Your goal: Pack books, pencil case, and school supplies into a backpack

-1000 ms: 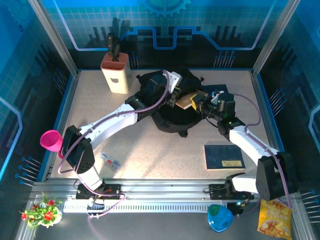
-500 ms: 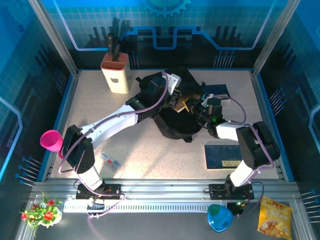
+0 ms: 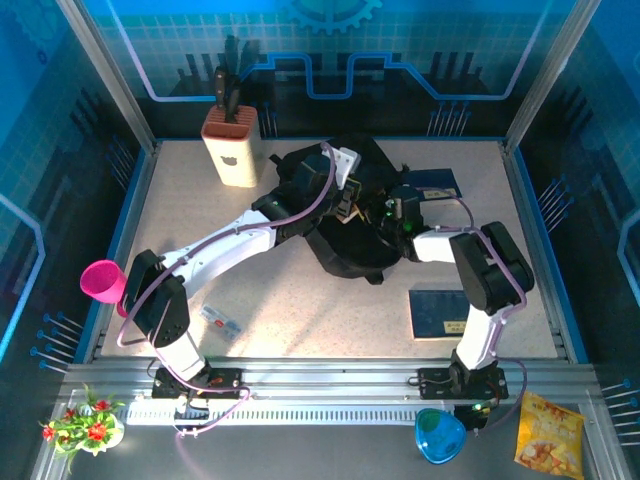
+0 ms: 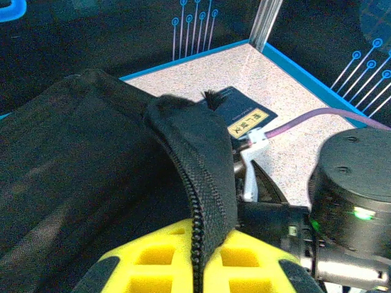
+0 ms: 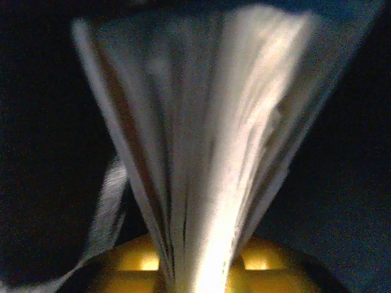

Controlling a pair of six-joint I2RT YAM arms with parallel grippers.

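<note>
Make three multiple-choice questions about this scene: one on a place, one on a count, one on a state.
1. Where does the knife block stand? A) far-left table corner B) beside the pink cup C) near-right edge
2. How many dark blue books lie on the table? A) one B) two C) four
3. What is the left gripper doing? A) hanging open B) holding a cup C) pinching the backpack's zipper edge
Answers: A, it stands far left; B, one near right, one far right; C, zipper edge runs between its fingers.

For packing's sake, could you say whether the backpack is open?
Open: the left gripper pinches one unjoined zipper edge of the backpack.
</note>
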